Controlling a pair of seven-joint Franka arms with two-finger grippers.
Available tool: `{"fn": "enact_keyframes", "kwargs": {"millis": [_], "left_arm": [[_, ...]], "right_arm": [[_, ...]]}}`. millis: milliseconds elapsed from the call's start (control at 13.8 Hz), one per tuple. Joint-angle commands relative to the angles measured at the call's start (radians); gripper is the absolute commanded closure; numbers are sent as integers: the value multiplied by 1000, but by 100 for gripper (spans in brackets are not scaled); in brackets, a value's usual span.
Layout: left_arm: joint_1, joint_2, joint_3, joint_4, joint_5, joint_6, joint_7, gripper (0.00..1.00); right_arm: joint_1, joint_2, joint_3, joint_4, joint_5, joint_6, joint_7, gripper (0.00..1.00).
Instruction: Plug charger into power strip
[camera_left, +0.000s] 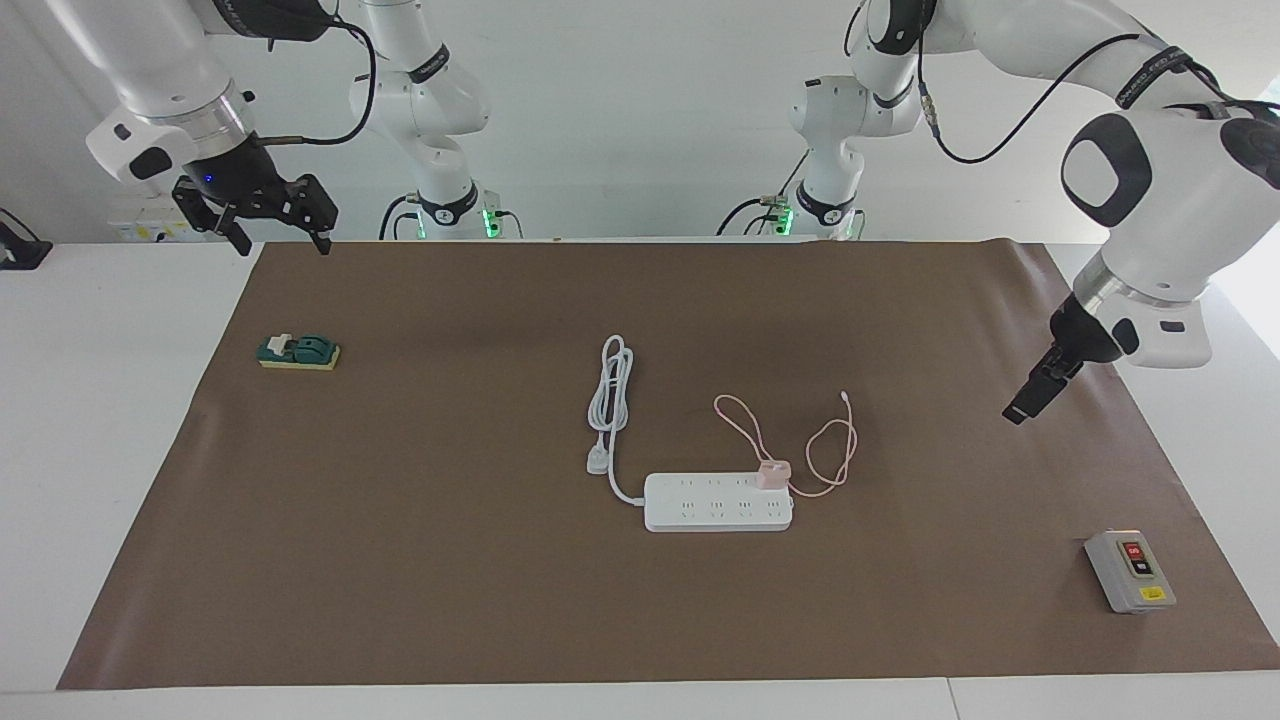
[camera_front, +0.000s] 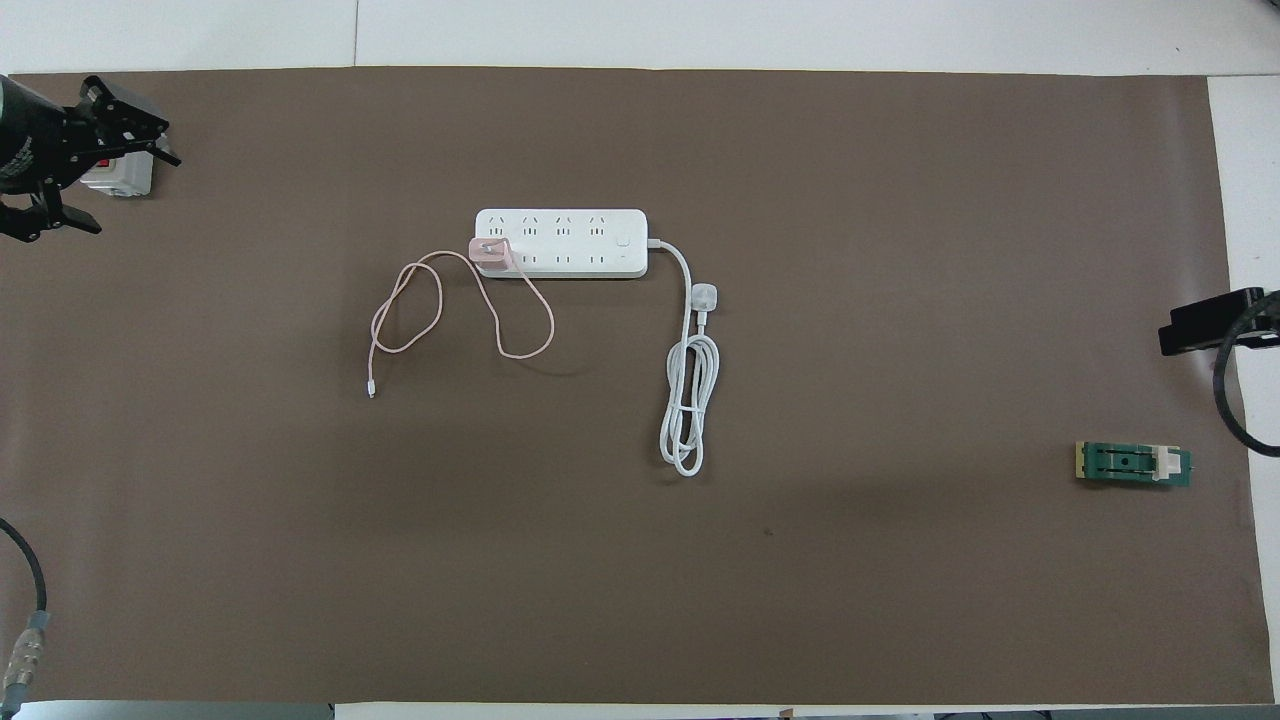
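Observation:
The white power strip (camera_left: 715, 503) (camera_front: 570, 243) lies flat near the middle of the brown mat. The small pink charger (camera_left: 772, 473) (camera_front: 490, 254) stands on the strip's end socket, in the row nearer the robots, at the left arm's end. Its thin pink cable (camera_left: 830, 455) (camera_front: 410, 310) loops loosely on the mat beside it. My left gripper (camera_left: 1015, 413) (camera_front: 137, 195) hangs open and empty in the air, well away from the charger, over the mat's left-arm end. My right gripper (camera_left: 282, 245) waits open and empty, raised over the middle of the mat's edge at the right arm's end.
The strip's thick white cord (camera_left: 612, 395) (camera_front: 688, 400) lies coiled nearer the robots, plug loose. A grey box with red and black buttons (camera_left: 1130, 570) (camera_front: 120, 178) sits at the left arm's end. A green switch block (camera_left: 298, 352) (camera_front: 1133, 464) lies at the right arm's end.

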Motion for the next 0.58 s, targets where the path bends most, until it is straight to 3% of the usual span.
{"fn": "enact_keyframes", "kwargs": {"millis": [0,145,362,507], "left_arm": [[32,-83,-8,-9,10,-84,252,0],[31,-137,-9,-9,36,-118,403,0],[28,-189,-18,-18,35,-144,420,0],[20,-245,-20,-84,35,-139,439,0]], "right_arm": [[-18,-19,9,-19,-6,-5,-22,0],[-18,-19,9,-19,-6,-5,-22,0],[-16,-19,9,-19,-6,-5,-23,0],[-16,-20,9,-19,-6,-5,-25,0]]}}
